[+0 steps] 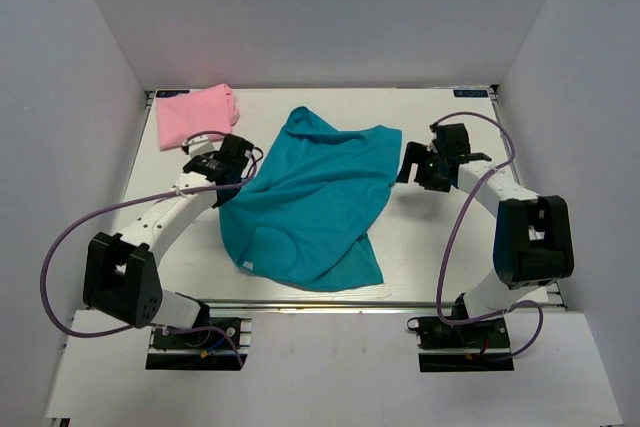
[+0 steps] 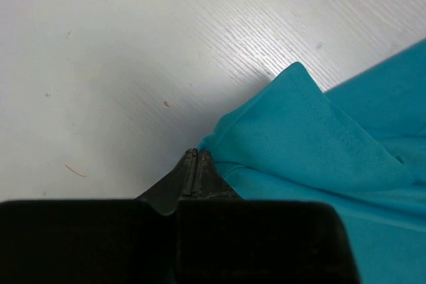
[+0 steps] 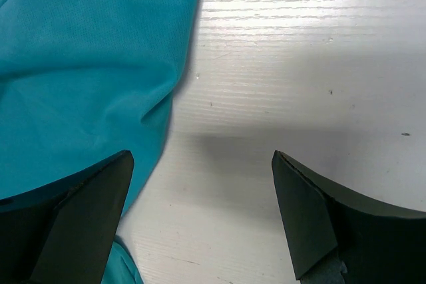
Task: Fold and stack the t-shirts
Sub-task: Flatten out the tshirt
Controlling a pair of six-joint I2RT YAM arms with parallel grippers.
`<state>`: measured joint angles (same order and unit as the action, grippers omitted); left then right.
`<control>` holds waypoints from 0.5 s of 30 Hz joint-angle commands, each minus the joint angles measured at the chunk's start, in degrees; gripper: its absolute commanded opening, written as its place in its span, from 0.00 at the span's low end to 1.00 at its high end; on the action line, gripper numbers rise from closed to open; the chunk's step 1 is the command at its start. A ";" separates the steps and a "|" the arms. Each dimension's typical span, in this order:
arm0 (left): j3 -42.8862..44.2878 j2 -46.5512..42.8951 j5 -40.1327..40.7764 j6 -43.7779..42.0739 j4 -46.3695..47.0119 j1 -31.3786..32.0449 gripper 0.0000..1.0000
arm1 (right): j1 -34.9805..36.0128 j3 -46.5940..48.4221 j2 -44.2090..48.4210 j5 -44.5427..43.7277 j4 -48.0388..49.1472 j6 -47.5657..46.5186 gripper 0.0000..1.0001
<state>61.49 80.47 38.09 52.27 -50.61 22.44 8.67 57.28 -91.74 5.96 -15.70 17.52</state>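
A teal t-shirt (image 1: 310, 202) lies crumpled and spread across the middle of the white table (image 1: 430, 247). A folded pink t-shirt (image 1: 195, 115) sits at the far left corner. My left gripper (image 1: 240, 172) is at the teal shirt's left edge. In the left wrist view its jaws (image 2: 194, 153) are pressed together at a bunched fold of the teal cloth (image 2: 313, 131). My right gripper (image 1: 412, 171) is open just off the shirt's right edge. In the right wrist view it (image 3: 202, 156) hovers over bare table, the teal hem (image 3: 93, 78) under its left finger.
White walls enclose the table on three sides. The table's front edge (image 1: 300, 302) runs just below the teal shirt's lower hem. Purple cables loop out from both arms.
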 commanded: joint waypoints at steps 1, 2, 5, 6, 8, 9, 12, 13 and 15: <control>-1.46 -0.40 -1.08 3.98 1.39 -2.22 0.00 | 1.26 0.11 1.39 -0.07 0.59 -2.22 0.90; -1.47 -0.40 -1.61 3.98 1.39 -3.00 0.00 | 1.53 0.38 1.31 0.11 1.11 -3.18 0.90; -1.99 -1.01 -2.14 3.98 2.89 -3.63 0.00 | 2.93 2.92 -0.01 -0.51 1.37 -5.91 0.90; -2.51 -1.01 -2.14 3.98 3.41 -4.24 0.00 | 3.37 5.19 -0.88 -0.51 1.55 -7.57 0.90; -3.05 -1.63 -2.67 3.20 4.73 -4.24 0.00 | 4.43 8.70 -2.91 -0.33 1.73 -10.73 0.90; -3.66 -1.63 -3.27 2.67 4.73 -4.76 0.00 | 5.21 10.03 -3.87 -0.51 1.03 -11.27 0.90; -6.12 -2.68 -4.60 -1.29 9.55 -4.77 0.00 | 7.24 18.29 -9.84 0.37 -0.81 -14.96 0.90; -6.91 -3.21 -6.69 -2.43 10.96 -4.77 0.00 | 7.59 19.53 -12.47 0.37 -0.99 -15.14 0.90; -9.88 -4.09 -9.33 -7.42 17.89 -4.77 0.00 | 9.00 26.38 -18.53 1.16 -2.65 -15.59 0.90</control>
<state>54.17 79.42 32.73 50.87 -41.41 17.98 16.01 77.82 -104.33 6.26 -16.82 5.61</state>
